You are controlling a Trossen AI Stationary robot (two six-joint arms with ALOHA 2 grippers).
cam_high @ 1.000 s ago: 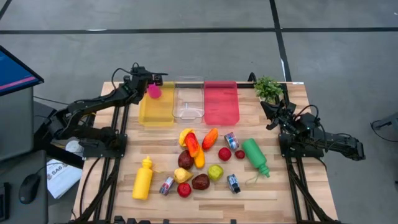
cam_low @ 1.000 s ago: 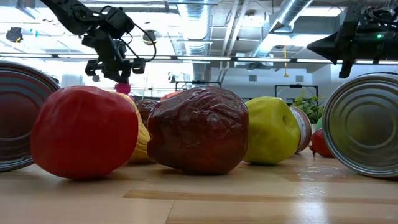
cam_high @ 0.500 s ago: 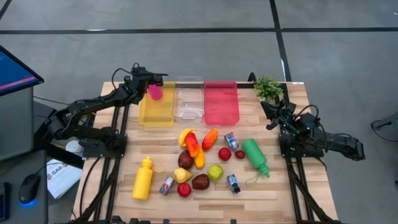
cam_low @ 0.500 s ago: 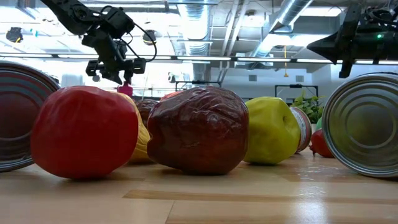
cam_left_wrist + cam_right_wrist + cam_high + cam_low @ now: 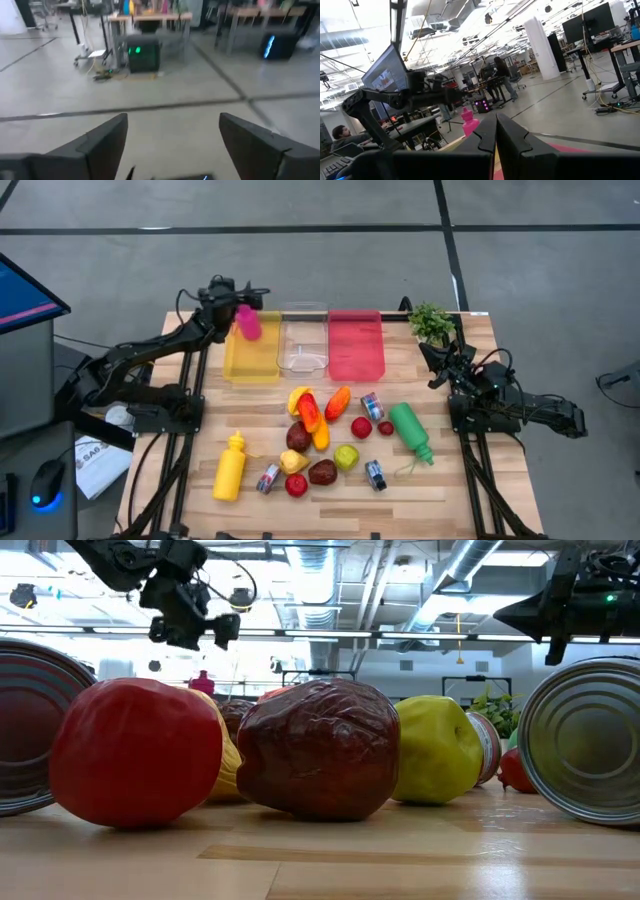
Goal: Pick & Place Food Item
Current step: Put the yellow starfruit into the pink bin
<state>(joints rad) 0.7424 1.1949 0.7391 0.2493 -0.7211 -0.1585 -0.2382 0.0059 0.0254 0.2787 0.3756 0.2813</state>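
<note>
A pink bottle [image 5: 247, 321] stands in the yellow bin [image 5: 252, 358] at the table's far left. Its top shows in the low view [image 5: 203, 681] and it also shows in the right wrist view [image 5: 468, 121]. My left gripper [image 5: 243, 292] hangs open and empty above the bottle, at the bin's far edge. It is clear of the bottle in the low view [image 5: 195, 632], and nothing is between its fingers in the left wrist view [image 5: 172, 120]. My right gripper [image 5: 432, 370] waits shut at the table's right side, its fingers together in the right wrist view [image 5: 496, 122].
A clear bin [image 5: 303, 338] and a red bin [image 5: 356, 345] stand beside the yellow one. A plant [image 5: 431, 320] is at the far right corner. Fruit, cans, a green bottle [image 5: 410, 430] and a yellow bottle [image 5: 230, 467] lie in the table's middle and near part.
My left gripper has let go of the pink bottle and gone up and a little toward the table's far edge. The bottle stays in the yellow bin.
</note>
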